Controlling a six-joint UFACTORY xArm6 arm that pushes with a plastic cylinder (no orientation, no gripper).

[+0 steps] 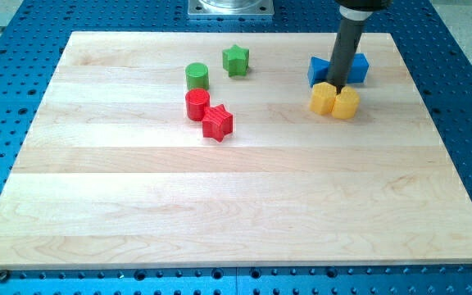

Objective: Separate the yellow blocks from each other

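Camera view, surface: a pale wooden board (236, 205) on a blue perforated bench; all blocks sit in its upper half.
Camera view, task blocks: the two yellow blocks lie toward the view's upper right, side by side and touching. The yellow block on the left (324, 97) looks hexagonal; the yellow block on the right (346, 103) looks rounder, with its exact shape hard to tell.
Camera view, rod: the dark rod comes down from the view's top; my tip (338, 85) sits just above the seam where the two yellow blocks meet, on their far side.
Camera view, claw: none fitted, so there is no open or closed state to record; the arm ends in the bare rod.
Camera view, neighbours: two blue blocks stand just behind the yellow pair, one (319, 70) left of the rod and one (359, 67) right of it, partly hidden.
Camera view, others: green cylinder (197, 76), green star (236, 60), red cylinder (197, 104) touching red star (217, 122), all well apart to the view's left.
Judgement, step in hand: the tip appears lined up to wedge into the seam.
Judgement, doing it well: drive toward the view's bottom along the seam, then bias sideways onto one block; keep off-centre contact small so the block slides rather than spins, and avoid dragging the blue blocks along.
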